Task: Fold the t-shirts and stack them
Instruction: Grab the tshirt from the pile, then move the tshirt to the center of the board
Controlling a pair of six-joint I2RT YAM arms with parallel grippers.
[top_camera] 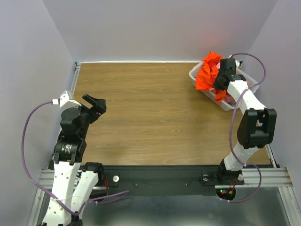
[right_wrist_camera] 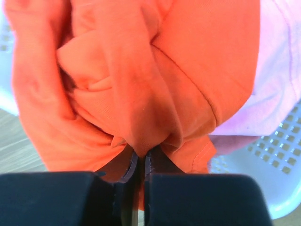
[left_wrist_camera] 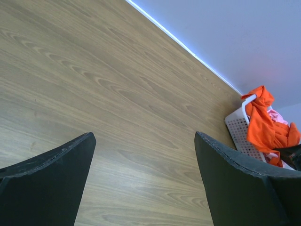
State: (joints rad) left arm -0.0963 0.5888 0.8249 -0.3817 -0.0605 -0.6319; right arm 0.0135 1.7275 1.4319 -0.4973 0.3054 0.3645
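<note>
Two shirts: both sit at the right claw (right_wrist_camera: pixel 141 162), well apart from the left claw (left_wrist_camera: pixel 143 136).
Right claw state: fingers pressed together on a fold of the orange t-shirt (right_wrist_camera: pixel 141 84). The cloth gathers into the pinch line right at the tips.
Orange t-shirt, shape: bunched, no flat outline, sleeves and collar not made out.
Orange t-shirt, axis: creases fan straight out ahead of the fingertips. From overhead the long run goes from a raised peak on the far side down to a tail hanging over the basket (right_wrist_camera: pixel 277 179) rim, ahead of the claw.
Pink t-shirt (right_wrist_camera: pixel 277 70): just right of the pinch, tucked under the orange edge and lying in the basket. It is crumpled; axis cannot be told.
Basket: white lattice, showing below and on both sides of the right claw.
Left claw state: fingers spread wide, nothing between them, held over bare wood of the table (top_camera: pixel 150 113).
From the left claw: shirts and basket lie ahead and to its right.
</note>
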